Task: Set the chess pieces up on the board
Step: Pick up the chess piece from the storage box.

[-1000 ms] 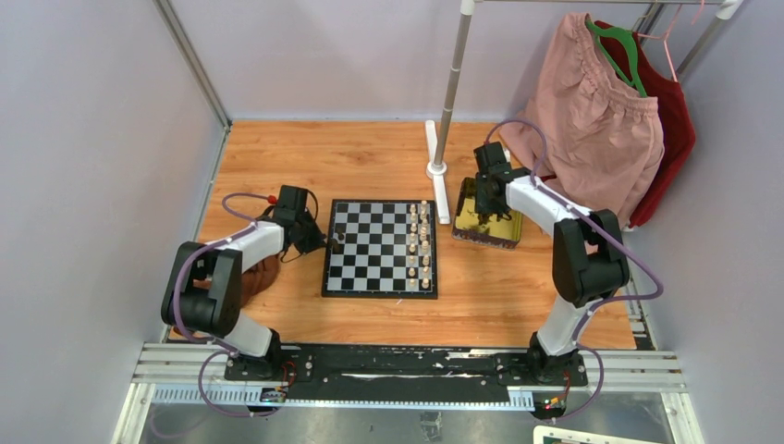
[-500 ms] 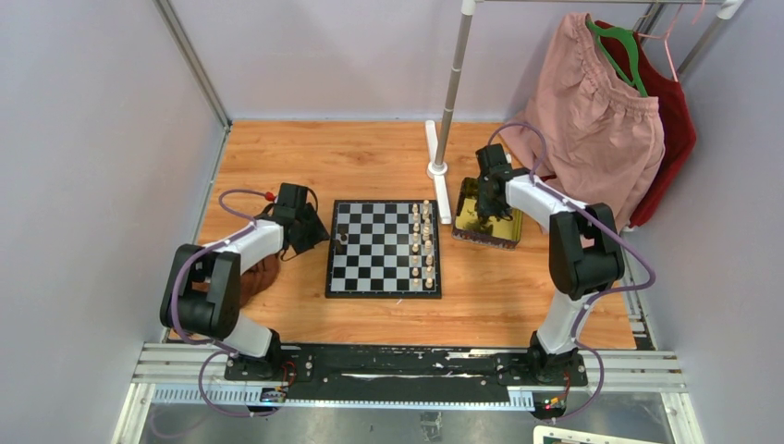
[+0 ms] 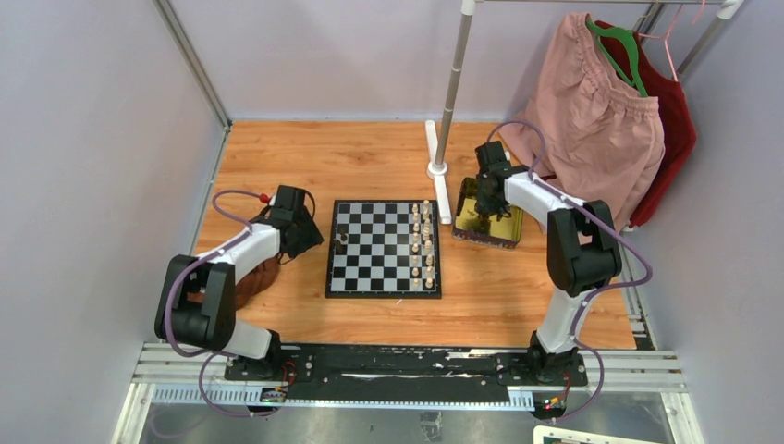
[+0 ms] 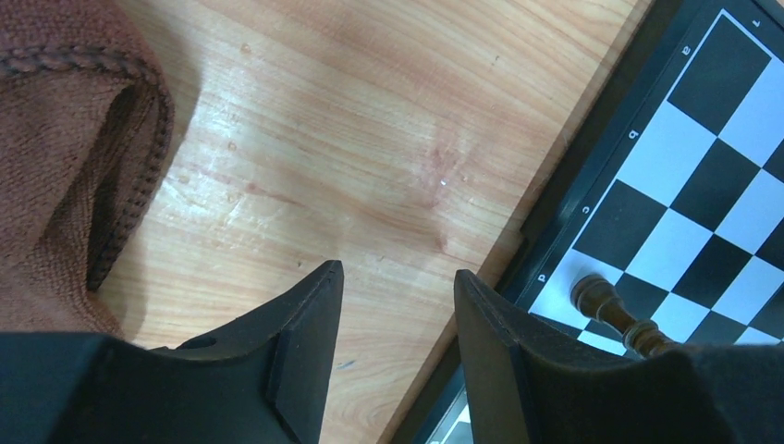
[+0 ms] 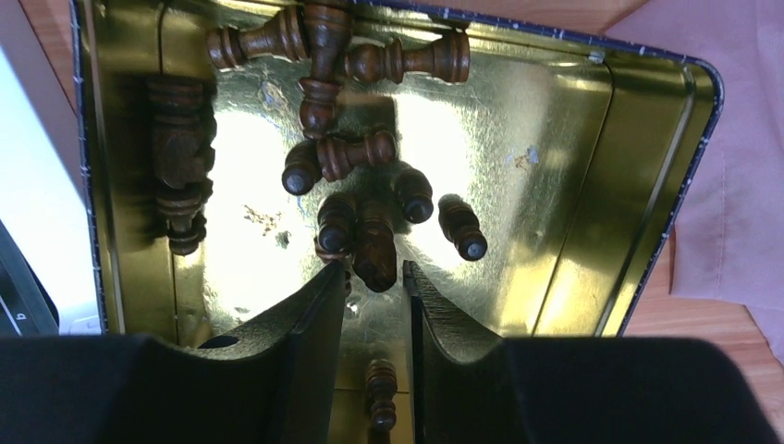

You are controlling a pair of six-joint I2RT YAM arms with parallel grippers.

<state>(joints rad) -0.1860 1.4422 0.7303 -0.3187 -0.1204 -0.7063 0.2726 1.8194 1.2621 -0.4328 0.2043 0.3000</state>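
The board [image 3: 384,248] lies mid-table. Two columns of cream chess pieces [image 3: 421,242] stand on its right side. One dark piece [image 3: 342,239] stands at its left edge and also shows in the left wrist view [image 4: 606,305]. My left gripper [image 3: 312,237] [image 4: 398,270] is open and empty over bare wood, just left of the board rim [image 4: 555,213]. My right gripper [image 3: 483,213] [image 5: 374,268] reaches into the gold tray [image 3: 487,242] [image 5: 573,139], where several dark pieces [image 5: 333,55] lie. Its jaws are narrowly apart, with the end of one lying dark piece [image 5: 374,242] at their tips.
A brown cloth [image 3: 254,277] [image 4: 65,157] lies left of the left gripper. A white rack pole [image 3: 450,88] stands on its base [image 3: 436,169] behind the board. Pink [image 3: 592,120] and red garments hang at the back right, touching the tray's far side. Grey walls close both sides.
My left gripper has drawn back to the left, away from the dark piece, which stands alone on the board. My right gripper has shifted slightly within the tray.
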